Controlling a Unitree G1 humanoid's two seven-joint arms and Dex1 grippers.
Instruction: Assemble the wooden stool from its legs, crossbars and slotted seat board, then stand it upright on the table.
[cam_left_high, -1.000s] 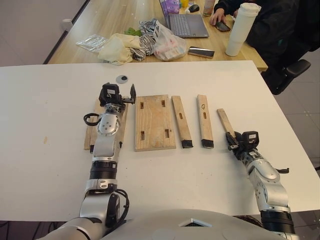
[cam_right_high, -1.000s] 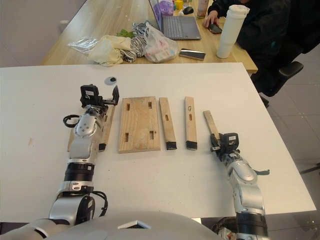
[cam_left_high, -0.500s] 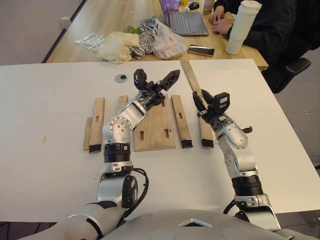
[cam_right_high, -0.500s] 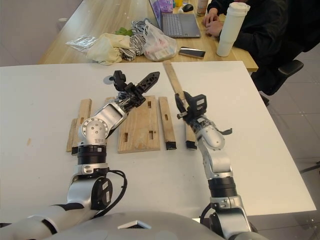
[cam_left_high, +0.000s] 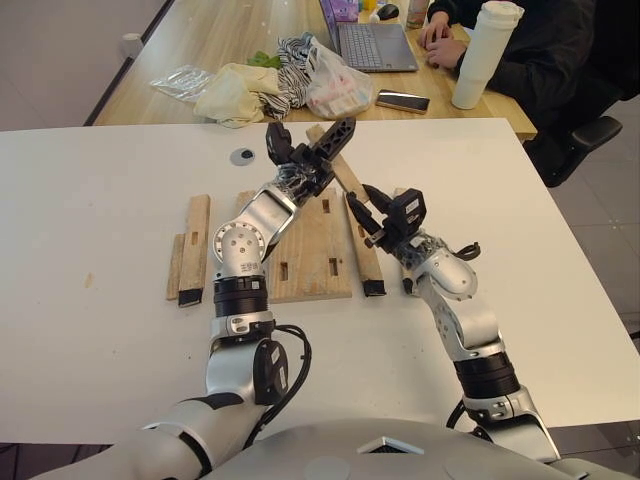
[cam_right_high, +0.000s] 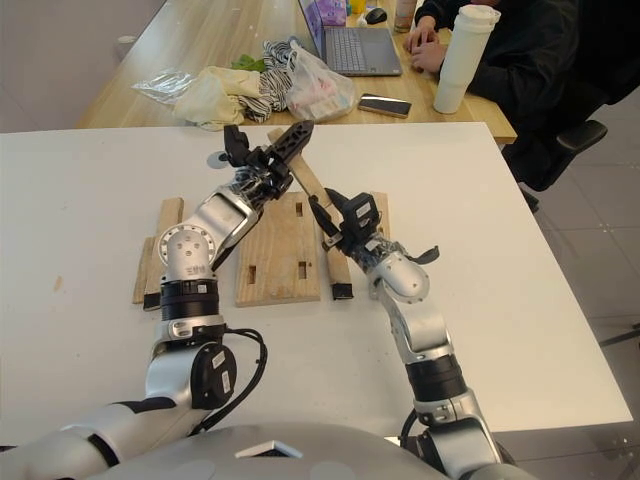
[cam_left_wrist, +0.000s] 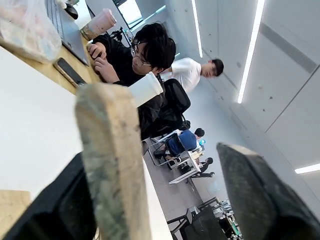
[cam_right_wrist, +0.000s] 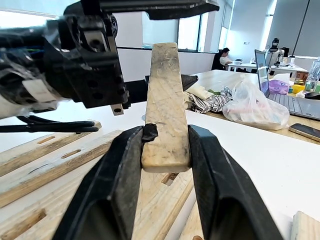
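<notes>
The right claw (cam_right_wrist: 166, 149) was clenched on a wooden bar (cam_left_high: 343, 172) and held it up in the air over the slotted seat board (cam_left_high: 305, 258). The bar slanted up and away. Its far end sat between the fingers of the left claw (cam_left_high: 308, 141), which was spread wide, with one finger right by the wood. The seat board lay flat on the white bench (cam_left_high: 100, 200). A stool leg (cam_left_high: 366, 262) lay just beside it on the right, and another wooden piece (cam_left_high: 196, 240) lay to its left
</notes>
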